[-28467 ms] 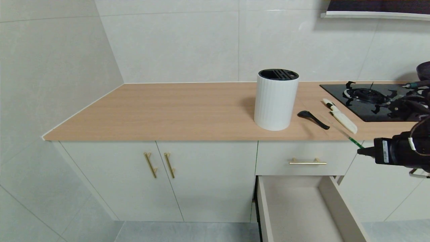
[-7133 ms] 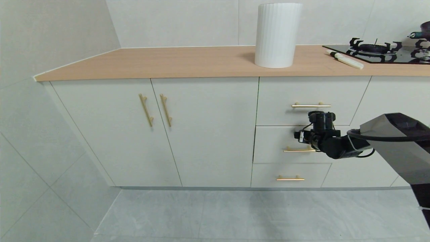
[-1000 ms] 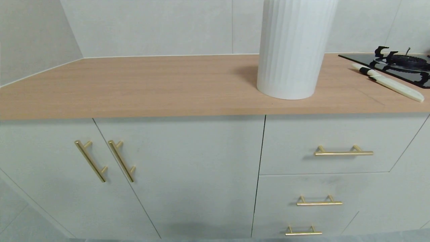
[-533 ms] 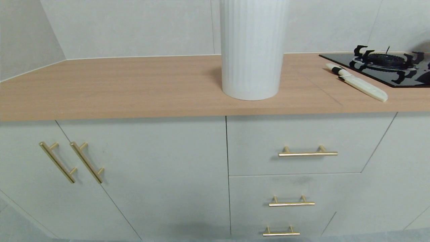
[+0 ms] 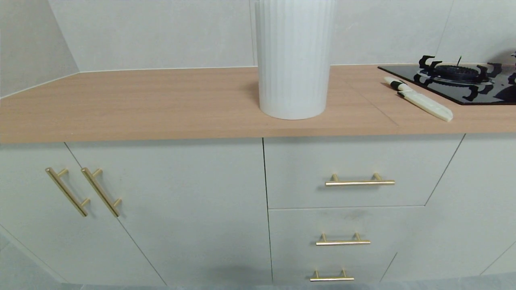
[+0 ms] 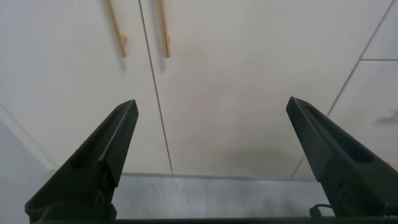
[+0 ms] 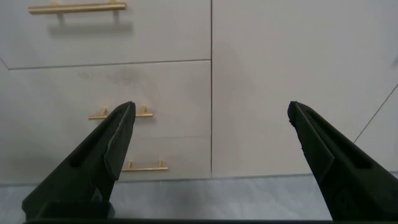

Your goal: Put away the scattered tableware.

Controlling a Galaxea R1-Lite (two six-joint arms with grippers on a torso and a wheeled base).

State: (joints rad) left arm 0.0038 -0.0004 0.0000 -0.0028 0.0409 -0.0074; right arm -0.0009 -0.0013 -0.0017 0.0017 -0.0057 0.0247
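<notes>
Knife [image 5: 419, 99] alone on countertop [image 5: 141, 104], one white holder [image 5: 293, 60], three drawers [image 5: 354, 161]

No text, label, brand, number or sign can be read in any of the views.
</notes>
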